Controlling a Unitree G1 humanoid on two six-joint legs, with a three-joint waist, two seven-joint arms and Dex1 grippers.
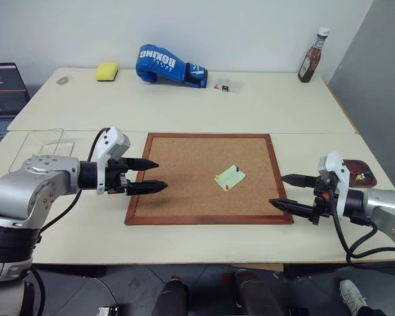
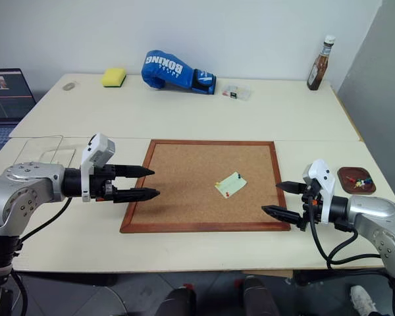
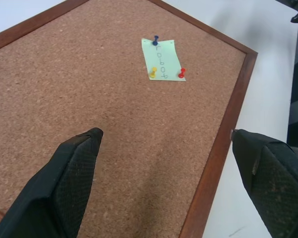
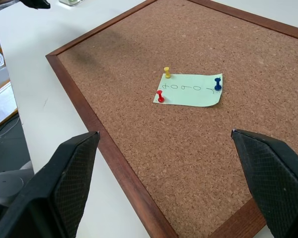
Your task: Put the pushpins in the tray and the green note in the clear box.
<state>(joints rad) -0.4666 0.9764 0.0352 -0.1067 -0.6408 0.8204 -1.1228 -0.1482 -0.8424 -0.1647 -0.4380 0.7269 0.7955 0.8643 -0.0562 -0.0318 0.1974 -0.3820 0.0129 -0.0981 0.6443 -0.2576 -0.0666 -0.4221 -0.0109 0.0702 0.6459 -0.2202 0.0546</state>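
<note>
The corkboard (image 1: pixel 209 178) lies mid-table; clear box (image 1: pixel 43 146) beyond its left edge, tray (image 1: pixel 357 172) beyond its right; left gripper (image 1: pixel 153 176) and right gripper (image 1: pixel 282 191) hover wide, empty, at those edges; green note (image 4: pixel 190 89) near board centre, held by three pushpins (image 4: pixel 161 96).

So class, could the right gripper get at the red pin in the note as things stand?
Probably yes. The right gripper is open at the corkboard's edge, aimed toward the note; nothing lies between it and the red pin.

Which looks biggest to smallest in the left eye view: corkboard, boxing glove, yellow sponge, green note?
1. Corkboard
2. Boxing glove
3. Green note and yellow sponge: look alike, and the sponge sits farther away, so unranked.
</note>
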